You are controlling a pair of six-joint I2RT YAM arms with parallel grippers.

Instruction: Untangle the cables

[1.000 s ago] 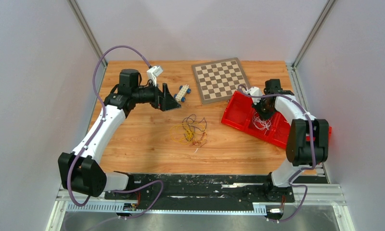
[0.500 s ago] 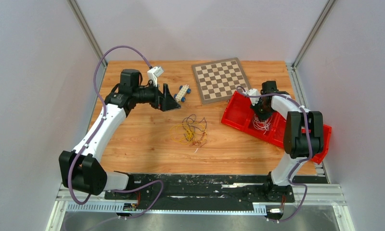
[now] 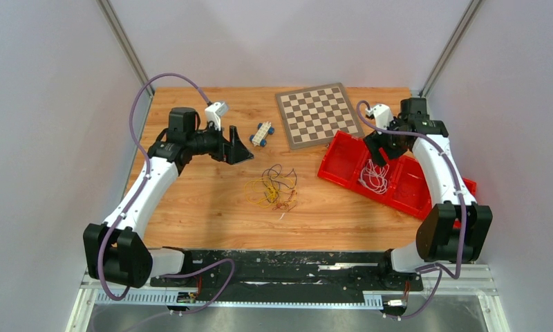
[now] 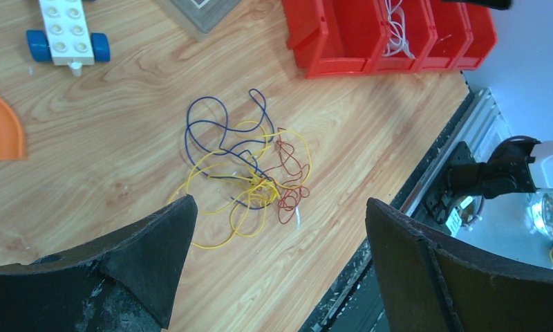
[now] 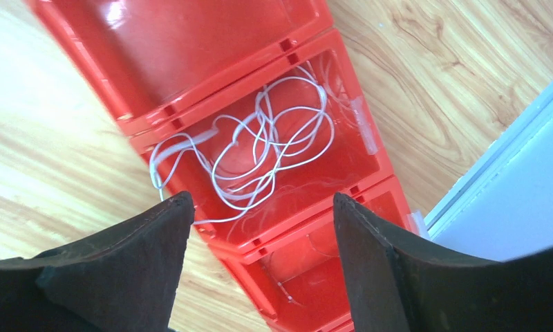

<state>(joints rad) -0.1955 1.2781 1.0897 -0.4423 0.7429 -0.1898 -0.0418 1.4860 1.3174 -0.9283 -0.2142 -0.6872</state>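
Observation:
A tangle of thin cables [image 3: 274,188], yellow, dark blue and red, lies on the wooden table; the left wrist view shows the tangle [image 4: 249,162] ahead of my fingers. A white cable [image 3: 374,178] lies loosely coiled in the middle compartment of the red bin [image 3: 336,169], and the right wrist view looks down on this white cable [image 5: 260,149]. My left gripper [image 3: 242,146] hovers open to the upper left of the tangle, nothing between its fingers [image 4: 279,202]. My right gripper [image 3: 379,146] hangs open above the bin, apart from the white cable [image 5: 261,197].
A chessboard [image 3: 317,114] lies at the back of the table, touching the bin's far corner. A white toy brick car with blue wheels [image 3: 262,132] stands beside my left gripper. An orange disc's edge [image 4: 1,131] shows on the left. The table's front rail [image 3: 294,259] runs below.
My right gripper opened, let go of the white cable in the bin and rose straight up. My left arm shifted slightly left.

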